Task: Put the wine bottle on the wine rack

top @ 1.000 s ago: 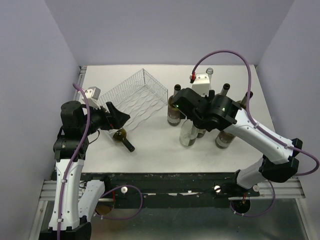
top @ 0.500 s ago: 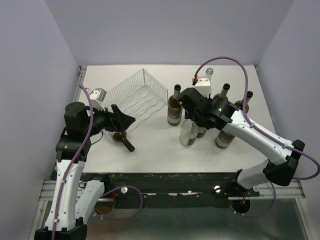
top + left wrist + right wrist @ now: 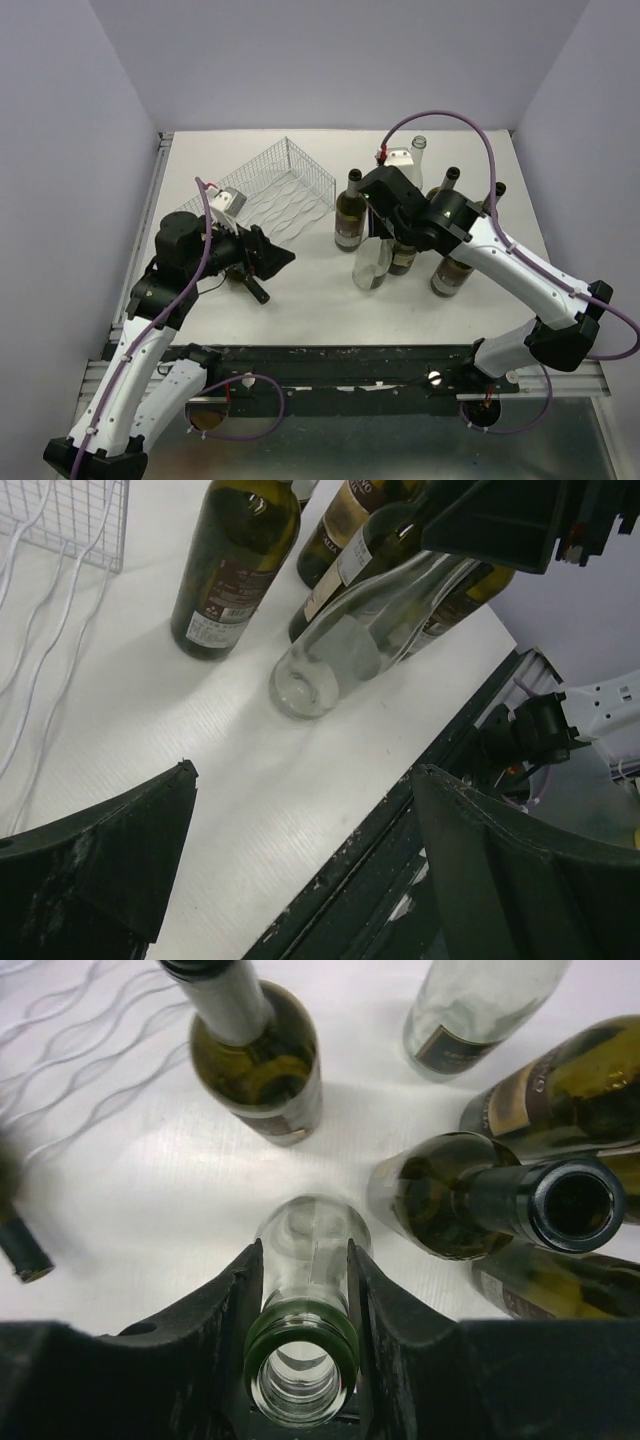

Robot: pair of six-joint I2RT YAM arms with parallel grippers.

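The white wire wine rack (image 3: 275, 185) sits at the back left of the table. A clear wine bottle (image 3: 371, 268) stands tilted in the middle of the table. My right gripper (image 3: 385, 225) is shut on its neck just below the green-tinted lip, which shows plainly in the right wrist view, where the fingers (image 3: 235, 1290) press both sides of the bottle (image 3: 310, 1222). My left gripper (image 3: 275, 258) hangs open over the table in front of the rack, holding nothing. In the left wrist view the gripper (image 3: 300, 775) looks across at the clear bottle (image 3: 340, 650).
A dark bottle (image 3: 250, 285) lies on its side in the rack, near my left gripper. Several upright bottles crowd round the clear one: a dark green one (image 3: 348, 215) to its left, others (image 3: 452, 270) to the right and another clear one (image 3: 418, 150) behind. The table's front edge (image 3: 400, 810) is close.
My right gripper has closed on the clear bottle's neck and the bottle now leans. My left arm has swung right and forward, away from the rack, still open.
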